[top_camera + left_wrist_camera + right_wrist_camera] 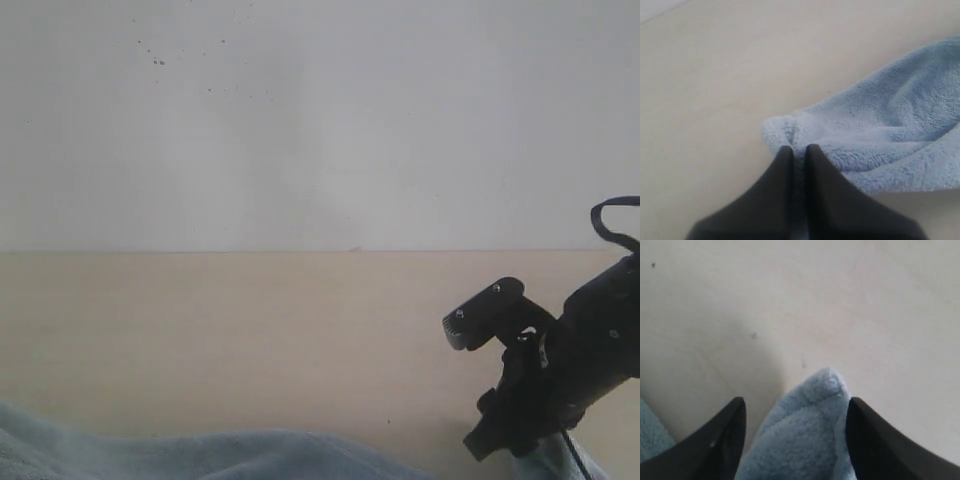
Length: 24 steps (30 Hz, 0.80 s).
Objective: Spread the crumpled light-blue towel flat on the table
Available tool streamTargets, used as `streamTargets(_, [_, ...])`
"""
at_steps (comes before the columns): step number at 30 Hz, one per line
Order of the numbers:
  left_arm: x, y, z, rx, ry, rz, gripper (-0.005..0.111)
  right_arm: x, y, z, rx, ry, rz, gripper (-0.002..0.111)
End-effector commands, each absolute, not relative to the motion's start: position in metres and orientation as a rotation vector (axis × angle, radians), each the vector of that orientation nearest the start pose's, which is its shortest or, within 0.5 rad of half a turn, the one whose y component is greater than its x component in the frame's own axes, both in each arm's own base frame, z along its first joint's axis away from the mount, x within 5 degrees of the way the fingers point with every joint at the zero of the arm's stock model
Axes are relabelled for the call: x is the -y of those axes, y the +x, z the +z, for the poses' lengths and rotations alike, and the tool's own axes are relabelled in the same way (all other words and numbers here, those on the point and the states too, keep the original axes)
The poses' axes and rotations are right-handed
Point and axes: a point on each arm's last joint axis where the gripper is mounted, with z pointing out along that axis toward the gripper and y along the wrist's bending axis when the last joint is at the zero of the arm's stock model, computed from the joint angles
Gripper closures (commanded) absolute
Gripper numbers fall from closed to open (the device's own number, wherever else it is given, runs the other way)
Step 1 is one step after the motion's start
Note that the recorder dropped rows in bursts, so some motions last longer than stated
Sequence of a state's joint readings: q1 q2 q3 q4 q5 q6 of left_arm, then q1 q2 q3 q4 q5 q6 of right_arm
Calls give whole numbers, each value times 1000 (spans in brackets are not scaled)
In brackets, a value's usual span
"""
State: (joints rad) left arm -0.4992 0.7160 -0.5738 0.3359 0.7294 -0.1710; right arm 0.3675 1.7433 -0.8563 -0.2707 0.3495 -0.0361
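Observation:
The light-blue towel [220, 455] lies along the bottom edge of the exterior view on the beige table [250, 330], mostly cut off. In the left wrist view my left gripper [798, 150] is shut on a bunched corner of the towel [880, 135], which trails away in folds. The left gripper itself is out of the exterior view. In the right wrist view my right gripper [796, 405] stands open, its two dark fingers either side of a pointed towel corner [805, 435] that lies between them. The right arm [550, 370] shows at the lower right of the exterior view.
A white wall [320, 120] rises behind the table's far edge. Bare table surface [840, 305] stretches beyond both grippers. A black cable loop [612, 222] sticks up from the right arm.

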Motion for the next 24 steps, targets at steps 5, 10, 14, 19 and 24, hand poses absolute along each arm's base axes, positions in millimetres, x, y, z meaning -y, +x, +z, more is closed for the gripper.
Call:
streamTargets(5, [44,121,284,-2237,557,41,103,-107,299,115,-2663,-868,-105,52])
streamTargets(10, [44,121,283,-2238,557,42,103,-107,300,107,-2668,-873,-100,54])
streamTargets(14, [43,121,284,-2237,558,44,103,-108,301,107,-2664,-873,-97,75])
streamTargets(19, [43,122,284,-2230,567,64,103,-108,301,109,-2667,-824,-89,108])
streamTargets(24, [41,121,283,-2251,572,91,103,-109,303,130,-2601,-771,-69,108])
